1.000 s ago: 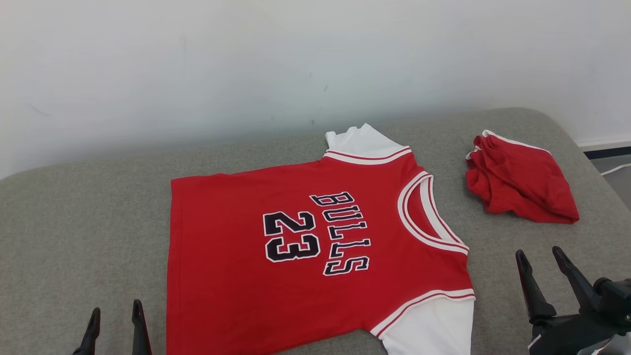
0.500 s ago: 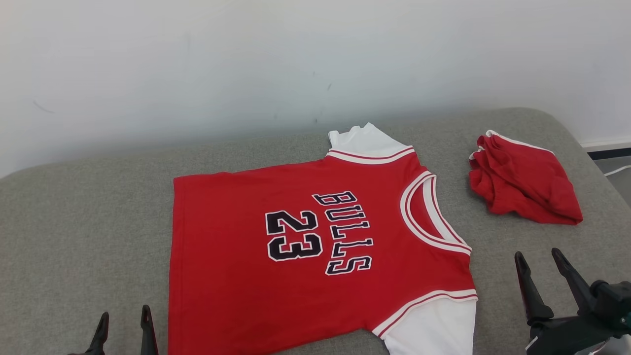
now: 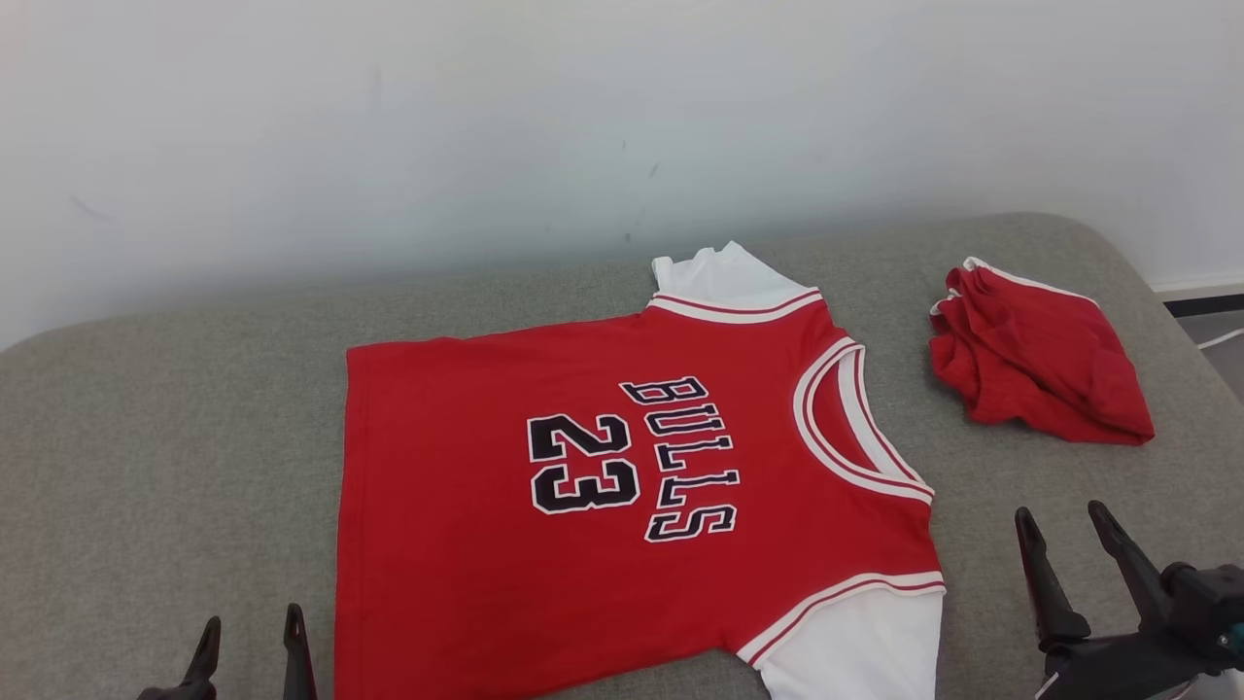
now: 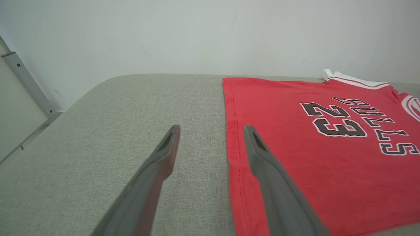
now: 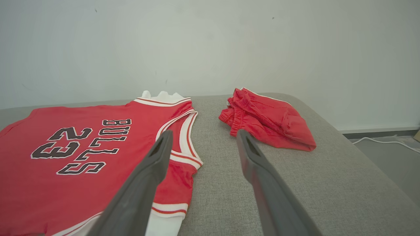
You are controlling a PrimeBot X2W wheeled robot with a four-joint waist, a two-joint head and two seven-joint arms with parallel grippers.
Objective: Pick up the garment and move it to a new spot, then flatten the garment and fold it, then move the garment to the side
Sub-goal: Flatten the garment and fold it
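Nearest the robot, the left gripper (image 3: 251,634) hangs with its jaws wide and empty just off the jersey's hem (image 4: 233,144). In the left wrist view one finger sits over the grey cushion (image 3: 146,437) and the other over red cloth. The right gripper (image 3: 1061,533), also wide and holding nothing, hovers beside the near white sleeve (image 3: 860,647), close to the collar (image 3: 860,418) end.

The jersey (image 3: 583,486) lies spread face up in the middle of the cushion, hem toward the robot's left and collar toward its right. It looks nearly flat, with few wrinkles, so folding appears to be the step in hand. It is probably thin, light knit: soft, limp, and likely to sag and drag on the rough cushion cover rather than slide. A single-layer pinch would peel the front from the back, so each grip should catch both layers at an edge. The near hem corner suits the left gripper and the near shoulder seam, by the striped trim, suits the right one. Lifting both together should keep the fold line straight.

Further back, the far sleeve (image 3: 724,277) points at the wall (image 3: 486,126). A bundle of red shorts (image 3: 1045,360) sits well apart on the right.
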